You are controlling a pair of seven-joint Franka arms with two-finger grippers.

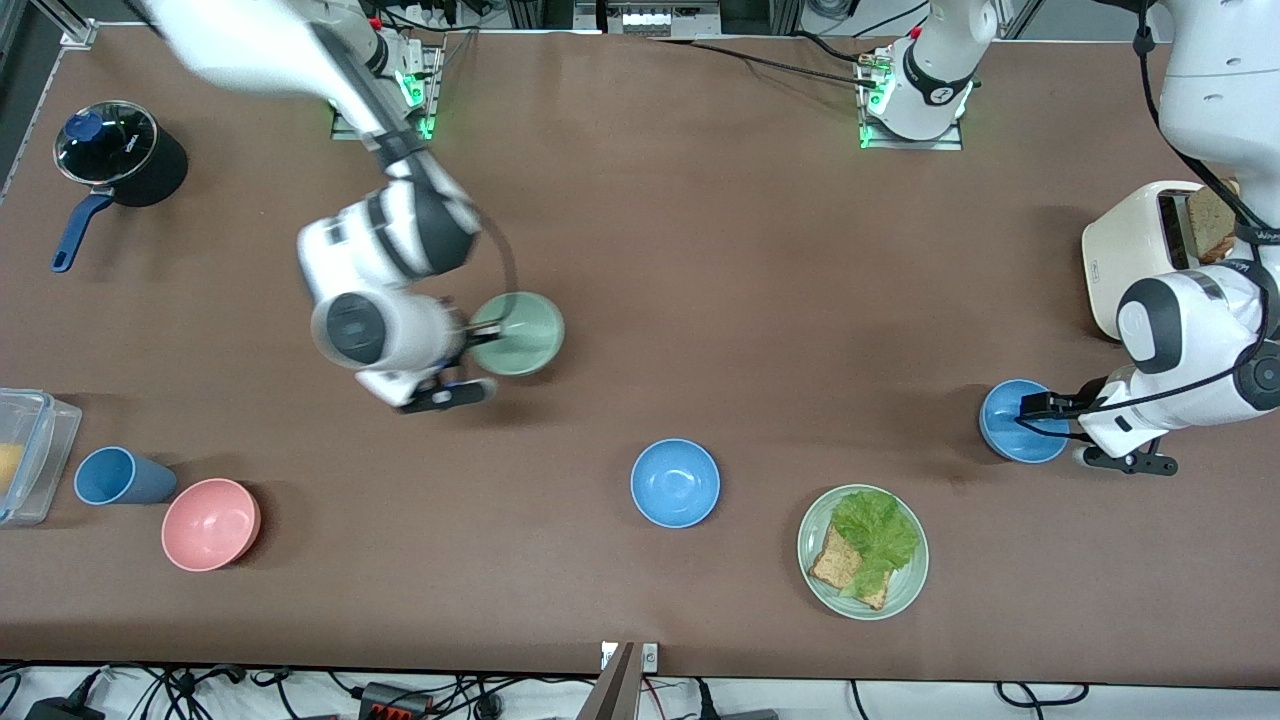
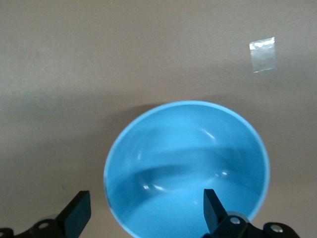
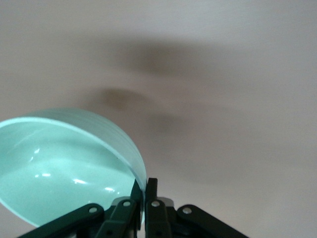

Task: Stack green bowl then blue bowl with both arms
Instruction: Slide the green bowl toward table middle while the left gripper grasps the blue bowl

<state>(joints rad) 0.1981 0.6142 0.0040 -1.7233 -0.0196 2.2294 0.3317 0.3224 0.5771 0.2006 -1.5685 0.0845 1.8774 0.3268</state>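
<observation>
Lettuce and toast sit on the pale green plate (image 1: 905, 591), the thing nearest the front camera, and I use it as my dial centre. At about 9 o'clock from it, well apart toward the right arm's end, I see a pink bowl (image 1: 211, 524) with a blue cup (image 1: 122, 476) just beside it and a clear container (image 1: 32, 455) at the table edge. One blue bowl (image 1: 675, 483) rests alone on the table at roughly 10 o'clock from the plate, near it.

At about 2 o'clock from the plate I have the left gripper (image 1: 1038, 417) down at a second blue bowl (image 1: 1010, 425). My left wrist view shows its fingers (image 2: 212, 210) spread wide, one inside that bowl (image 2: 187, 168) and one outside the rim, not yet pinched.

Farther from the camera, at around 10 o'clock from the lone blue bowl, the right gripper (image 1: 470, 335) is clamped on the rim of the green bowl (image 1: 520, 335). In my right wrist view the bowl (image 3: 69, 166) hangs tilted above the table, the two fingers (image 3: 151, 191) pressed together on its wall (image 3: 124, 148).

Farthest off, a white toaster (image 1: 1140, 250) holding a slice stands at the left arm's end, and a black lidded pot (image 1: 125, 155) at the right arm's end.
</observation>
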